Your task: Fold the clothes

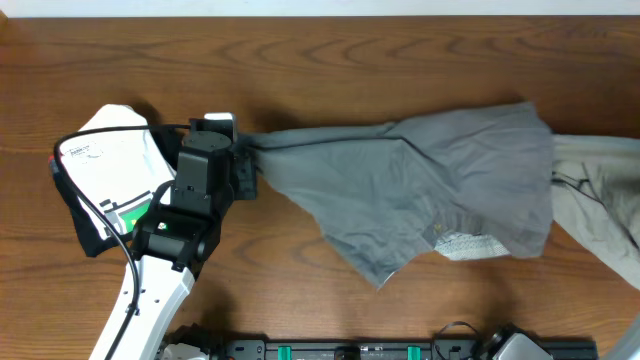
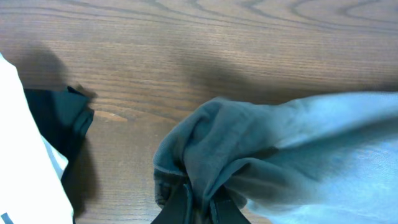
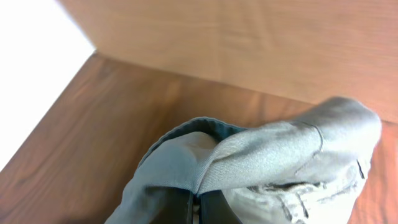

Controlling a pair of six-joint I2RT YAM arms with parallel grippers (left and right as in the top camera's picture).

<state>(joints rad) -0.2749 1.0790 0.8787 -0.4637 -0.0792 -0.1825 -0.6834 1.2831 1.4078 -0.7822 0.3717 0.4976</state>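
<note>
The grey shorts [image 1: 430, 190] lie stretched across the wooden table [image 1: 330, 60], drawn into a taut corner at the left. My left gripper [image 1: 245, 165] is shut on that bunched corner, seen close in the left wrist view [image 2: 200, 205] with the grey cloth [image 2: 267, 149] spilling right. A paler khaki garment [image 1: 600, 200] lies at the right edge, partly under the shorts. My right gripper [image 3: 198, 202] is shut on a fold of grey cloth [image 3: 273, 149], above paler cloth with seams [image 3: 298, 199]. It does not show in the overhead view.
A white item with a printed label [image 1: 110, 160] lies on a black cloth [image 1: 85, 230] at the left, close beside my left arm; both also show in the left wrist view [image 2: 25, 162]. A black rail [image 1: 350, 350] runs along the front edge.
</note>
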